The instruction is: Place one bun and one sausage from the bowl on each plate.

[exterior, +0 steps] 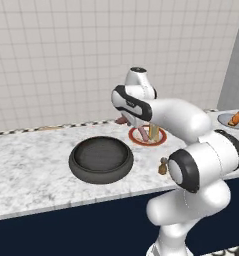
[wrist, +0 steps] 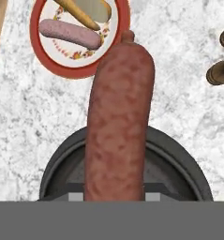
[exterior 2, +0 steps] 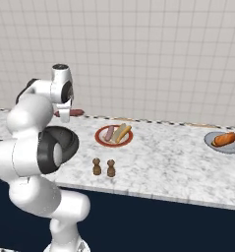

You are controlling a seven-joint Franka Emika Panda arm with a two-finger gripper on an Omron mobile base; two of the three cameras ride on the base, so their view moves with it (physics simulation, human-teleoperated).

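Because the sausage (wrist: 118, 122) is clamped by only one end in the closed gripper (exterior 2: 65, 115) above the bowl (wrist: 62, 159), it could swing or slip out during transport. With the red-rimmed plate (wrist: 48, 65) at eleven o'clock already served, a second sausage could wrongly be added there instead of on the grey-blue plate (exterior 2: 210, 142).

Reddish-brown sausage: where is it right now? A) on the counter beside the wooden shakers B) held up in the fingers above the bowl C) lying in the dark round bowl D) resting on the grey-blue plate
B: the hand view shows the reddish-brown sausage running up from the fingers, above the dark round bowl.
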